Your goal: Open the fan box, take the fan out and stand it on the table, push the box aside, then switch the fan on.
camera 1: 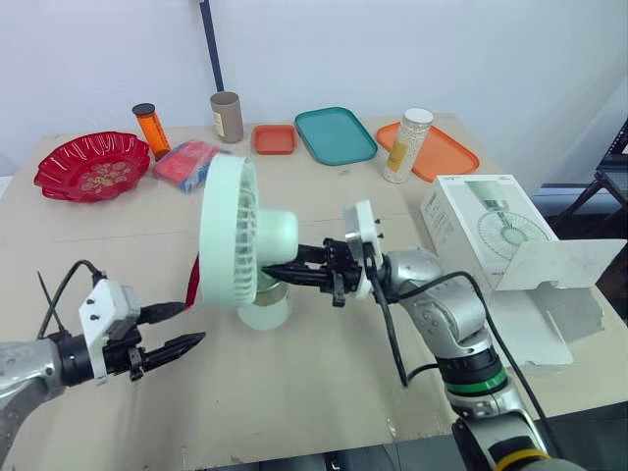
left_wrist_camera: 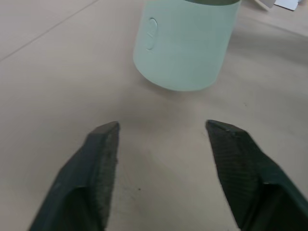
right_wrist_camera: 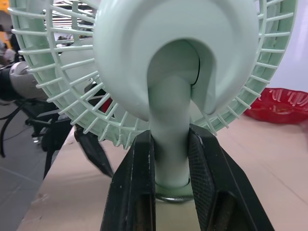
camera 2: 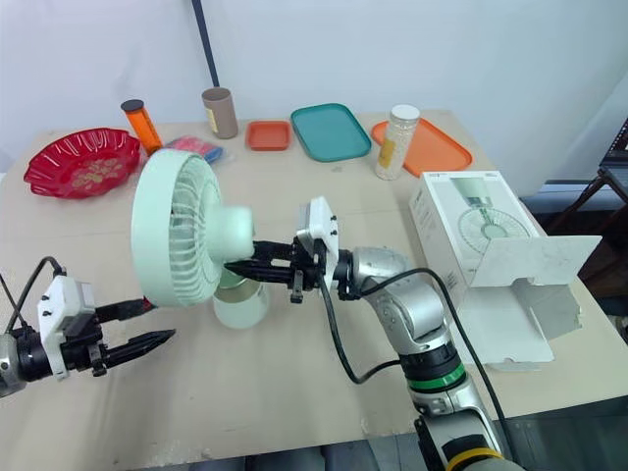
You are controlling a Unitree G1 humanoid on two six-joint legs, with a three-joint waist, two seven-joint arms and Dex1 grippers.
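Your right pincer grips the fan by the neck, holding it up above the desk. Your left pincer, spread open at the fan's 8 o'clock, faces the switch.

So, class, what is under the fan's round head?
Its neck, clamped between the right fingers, then the base held above the table. The fingers cover the neck's sides, and the base's underside cannot be seen.
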